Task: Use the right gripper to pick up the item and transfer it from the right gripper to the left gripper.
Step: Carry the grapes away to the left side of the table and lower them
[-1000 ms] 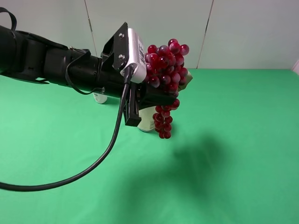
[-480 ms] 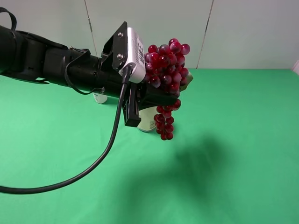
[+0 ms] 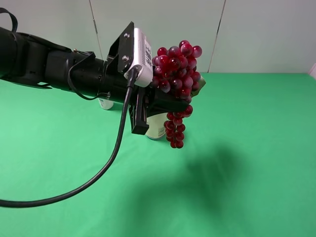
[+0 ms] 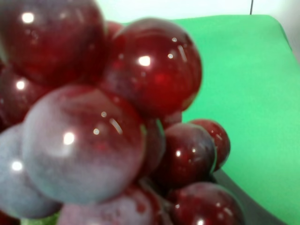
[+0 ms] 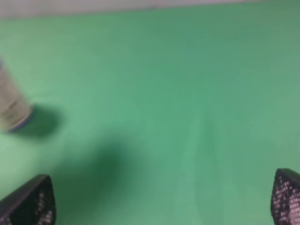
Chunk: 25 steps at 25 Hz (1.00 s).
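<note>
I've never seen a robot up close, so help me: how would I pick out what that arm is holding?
Above the green table, follow the long black arm to its tip. There hangs a bunch of grapes, glossy dark red, unlike the pale bottle standing on the table.

A green cloth (image 3: 256, 108) covers the whole work surface, smooth and matte. Along the cloth's far edge rises a pale grey-white panelled wall (image 3: 266, 34), split by two thin dark seams (image 3: 217, 34) that lean slightly. Toward the cloth's near edge lies a broad, soft-edged shadow (image 3: 207, 173). Elsewhere the cloth is evenly and diffusely lit, without glare.
</note>
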### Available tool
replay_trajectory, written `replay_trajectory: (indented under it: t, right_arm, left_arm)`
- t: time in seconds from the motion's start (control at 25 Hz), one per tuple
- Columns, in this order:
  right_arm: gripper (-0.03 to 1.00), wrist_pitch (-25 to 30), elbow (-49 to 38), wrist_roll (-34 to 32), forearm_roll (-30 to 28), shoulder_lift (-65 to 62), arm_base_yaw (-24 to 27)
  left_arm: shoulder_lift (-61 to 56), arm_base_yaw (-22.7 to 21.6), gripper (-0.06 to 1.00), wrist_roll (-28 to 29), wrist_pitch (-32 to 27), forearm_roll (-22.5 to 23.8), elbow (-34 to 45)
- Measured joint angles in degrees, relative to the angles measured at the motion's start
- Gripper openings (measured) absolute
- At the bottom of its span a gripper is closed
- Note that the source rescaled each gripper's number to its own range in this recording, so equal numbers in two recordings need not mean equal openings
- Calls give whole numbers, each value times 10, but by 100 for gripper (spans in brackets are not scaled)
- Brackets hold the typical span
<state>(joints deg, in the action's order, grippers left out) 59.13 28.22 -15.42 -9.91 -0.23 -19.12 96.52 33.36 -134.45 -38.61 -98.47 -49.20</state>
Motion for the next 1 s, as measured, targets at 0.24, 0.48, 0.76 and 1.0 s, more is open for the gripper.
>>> replay_trajectory:
  t: [0.24, 0.48, 0.76, 1.0]
  right_arm:
    - [100, 0, 0, 2, 2, -1, 69]
    - [100, 0, 0, 3, 2, -1, 144]
    - [100, 0, 0, 3, 9, -1, 165]
    - [100, -1, 0, 3, 9, -1, 165]
  left_arm:
    - [0, 0, 0, 0, -9, 0, 0]
    - [0, 0, 0, 0, -15, 0, 0]
    - [0, 0, 0, 0, -15, -1, 0]
    - [0, 0, 0, -2, -16, -1, 0]
